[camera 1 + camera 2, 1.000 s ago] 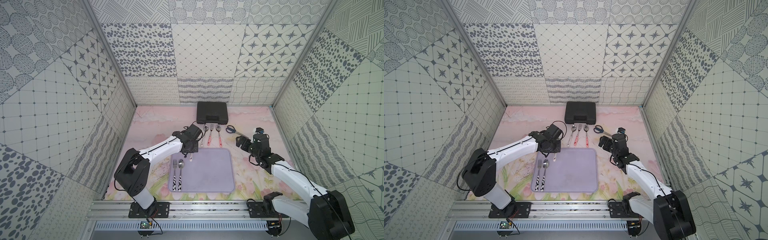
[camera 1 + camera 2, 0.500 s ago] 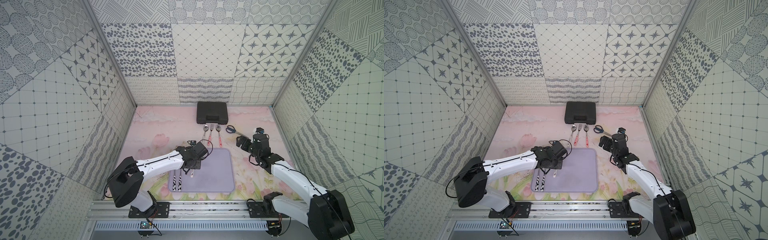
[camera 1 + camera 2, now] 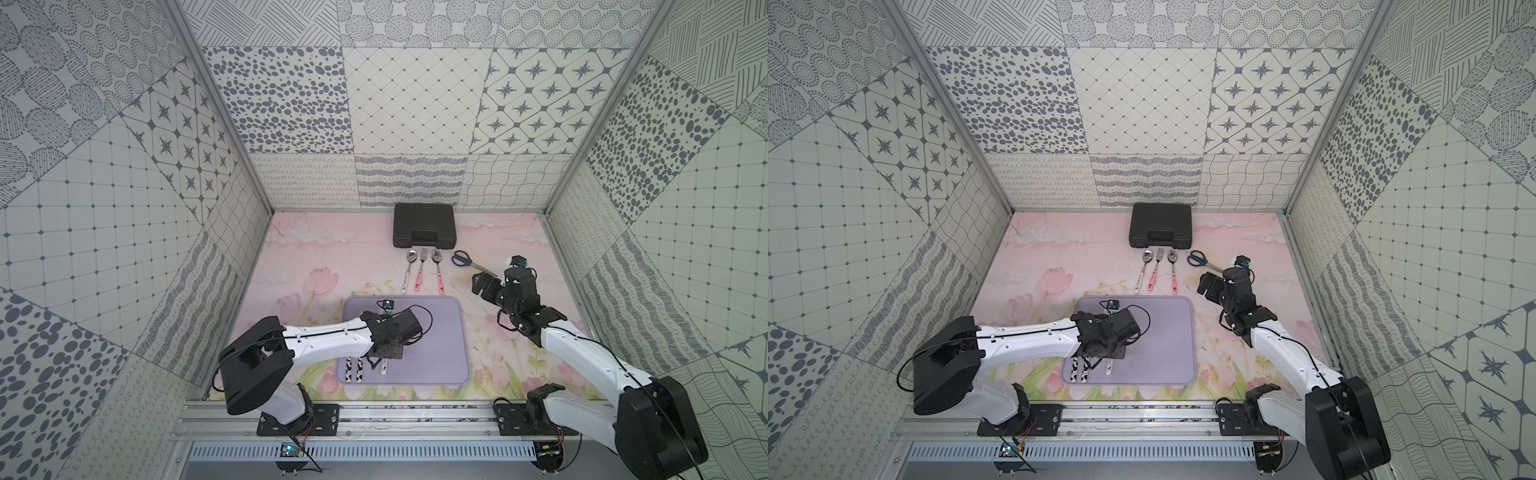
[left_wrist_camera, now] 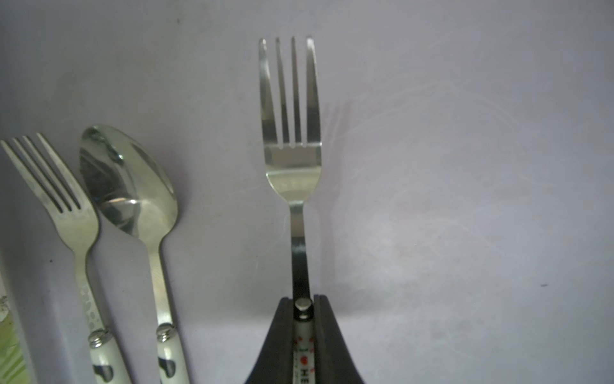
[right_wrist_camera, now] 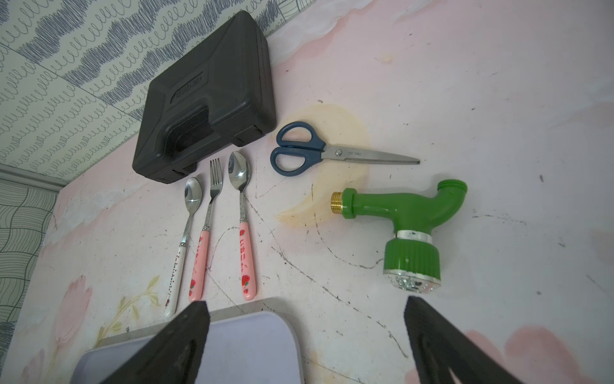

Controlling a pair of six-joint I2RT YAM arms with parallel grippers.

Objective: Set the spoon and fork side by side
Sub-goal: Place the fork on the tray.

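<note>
In the last second the left gripper (image 4: 302, 306), jaws clamped on the white-handled fork (image 4: 292, 159), carried it over the purple mat (image 3: 440, 345) from its far edge to 3 o'clock of the cow-patterned spoon (image 4: 133, 186). It looks ready to be set down. The right gripper (image 5: 305, 302) has its jaws wide and empty.

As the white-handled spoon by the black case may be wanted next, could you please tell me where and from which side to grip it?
Probably its dotted handle, from straight above, closing across the width. The white-handled spoon lies flat, and the handle is thicker than the metal neck. The pink-handled fork lies close beside it, so the open right tool should descend carefully.
</note>
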